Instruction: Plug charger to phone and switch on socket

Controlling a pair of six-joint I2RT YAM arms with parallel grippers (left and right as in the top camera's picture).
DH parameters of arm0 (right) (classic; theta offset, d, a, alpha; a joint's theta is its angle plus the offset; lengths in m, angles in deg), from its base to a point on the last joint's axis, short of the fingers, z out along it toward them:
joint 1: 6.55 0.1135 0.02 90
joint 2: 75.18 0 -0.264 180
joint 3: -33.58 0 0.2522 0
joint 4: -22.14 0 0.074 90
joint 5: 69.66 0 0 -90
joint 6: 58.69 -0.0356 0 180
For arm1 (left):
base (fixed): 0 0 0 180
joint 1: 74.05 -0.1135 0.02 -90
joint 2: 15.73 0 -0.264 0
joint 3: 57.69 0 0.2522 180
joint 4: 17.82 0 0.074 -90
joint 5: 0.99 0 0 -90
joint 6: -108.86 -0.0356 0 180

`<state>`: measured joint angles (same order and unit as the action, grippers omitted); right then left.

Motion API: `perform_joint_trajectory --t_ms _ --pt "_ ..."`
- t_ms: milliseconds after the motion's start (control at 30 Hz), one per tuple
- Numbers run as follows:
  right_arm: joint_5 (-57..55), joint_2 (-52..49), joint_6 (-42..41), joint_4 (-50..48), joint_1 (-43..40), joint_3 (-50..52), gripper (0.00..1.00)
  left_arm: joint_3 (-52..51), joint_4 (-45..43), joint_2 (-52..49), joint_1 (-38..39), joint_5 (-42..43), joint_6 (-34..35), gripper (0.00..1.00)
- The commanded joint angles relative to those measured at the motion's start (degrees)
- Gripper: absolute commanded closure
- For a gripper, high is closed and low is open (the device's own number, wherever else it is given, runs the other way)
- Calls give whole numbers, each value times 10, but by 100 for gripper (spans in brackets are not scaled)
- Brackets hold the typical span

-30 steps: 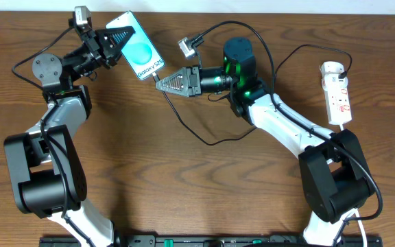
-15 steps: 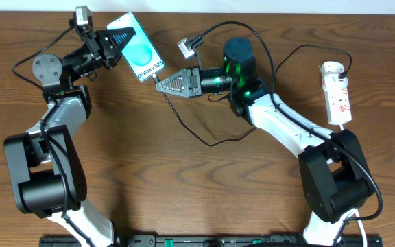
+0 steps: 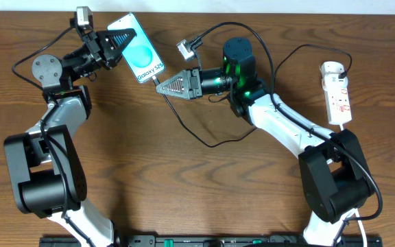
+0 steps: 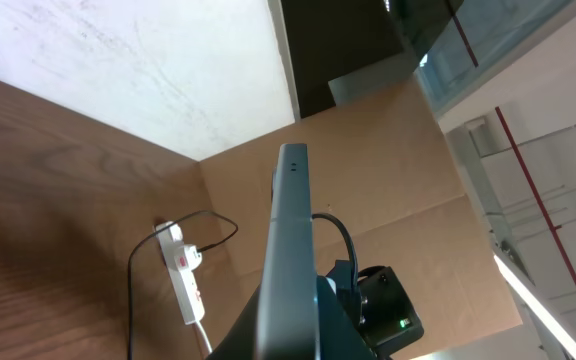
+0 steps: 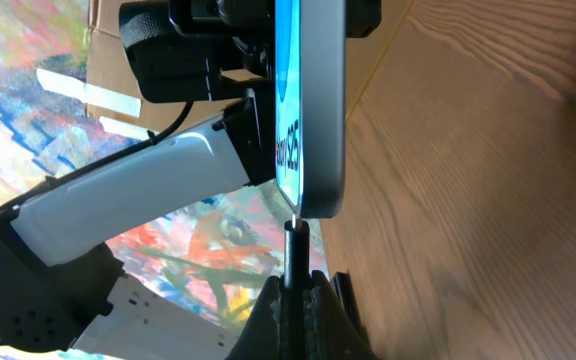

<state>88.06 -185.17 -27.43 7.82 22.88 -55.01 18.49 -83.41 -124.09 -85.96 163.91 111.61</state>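
The phone (image 3: pixel 137 48) is clamped in the left gripper (image 3: pixel 117 38) at the far left. The charger (image 5: pixel 293 245) connector tip, clenched in the right gripper (image 3: pixel 159 86), meets the phone's bottom edge. Step in hand: insertion; full seating cannot be confirmed. Next, press straight along the port axis. The socket (image 3: pixel 337 92) lies well apart at the right; switching it comes afterwards.

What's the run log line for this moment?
left gripper: shut on phone | right gripper: shut on charger, tip at phone's bottom edge | socket: no gripper on it
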Motion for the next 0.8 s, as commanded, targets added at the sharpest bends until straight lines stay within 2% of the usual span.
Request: perform_joint_trajectory --t_ms 0,767 --pt "-43 2 20 -8 -5 -8 99 7 -8 1 15 72 -18 93" --pt "-48 2 21 -8 -6 -8 99 7 -9 1 33 66 -19 93"
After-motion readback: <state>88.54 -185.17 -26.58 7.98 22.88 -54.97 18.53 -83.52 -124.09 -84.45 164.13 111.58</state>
